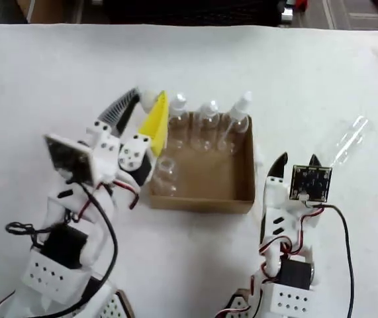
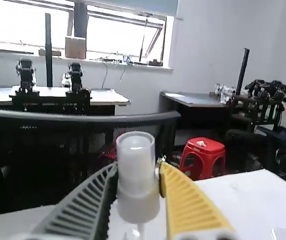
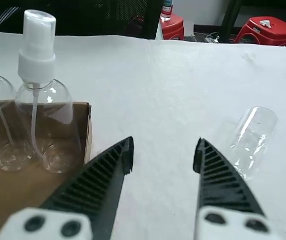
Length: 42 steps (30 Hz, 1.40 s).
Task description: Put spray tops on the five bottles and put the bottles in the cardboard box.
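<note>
The cardboard box (image 1: 202,199) sits mid-table. Three clear bottles with white spray tops (image 1: 207,122) stand along its far wall. A fourth bottle (image 1: 164,176), uncapped, stands in its near-left corner. My left gripper (image 1: 149,98), with one grey and one yellow finger, hovers above the box's far-left corner, shut on a white spray top (image 2: 136,150). My right gripper (image 3: 163,147) is open and holds nothing, low over the table just right of the box (image 3: 86,135). A clear bottle (image 3: 250,137) lies on its side ahead of it, to the right (image 1: 347,142). The nearest capped bottle (image 3: 42,125) stands in the box's far-right corner.
The white table (image 1: 294,73) stretches wide beyond and to both sides of the box. Both arm bases and their cables (image 1: 109,232) fill the near edge. Black chairs (image 2: 42,150) and red stools (image 3: 268,27) stand past the table's far edge.
</note>
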### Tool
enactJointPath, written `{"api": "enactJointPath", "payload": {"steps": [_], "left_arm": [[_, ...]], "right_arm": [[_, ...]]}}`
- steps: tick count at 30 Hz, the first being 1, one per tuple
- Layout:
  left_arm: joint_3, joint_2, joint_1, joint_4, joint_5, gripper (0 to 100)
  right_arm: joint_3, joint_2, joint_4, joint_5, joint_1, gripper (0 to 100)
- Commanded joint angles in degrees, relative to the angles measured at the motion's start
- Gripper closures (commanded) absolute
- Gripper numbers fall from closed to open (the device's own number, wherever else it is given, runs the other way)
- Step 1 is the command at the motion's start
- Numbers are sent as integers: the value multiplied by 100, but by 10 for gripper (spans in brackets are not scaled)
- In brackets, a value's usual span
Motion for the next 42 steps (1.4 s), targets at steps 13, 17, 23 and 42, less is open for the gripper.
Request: {"api": "enactJointPath", "payload": {"steps": [13, 17, 23, 42], "left_arm": [[-1002, -75, 13, 1468, 44, 976], [-589, -75, 13, 1002, 53, 976], [-220, -75, 31, 378, 35, 976], [-246, -84, 277, 580, 70, 976]], "right_arm": [[44, -22, -119, 44, -48, 822], [44, -22, -119, 53, -48, 822], [44, -22, -119, 53, -48, 822], [44, -22, -119, 53, -48, 822]]}}
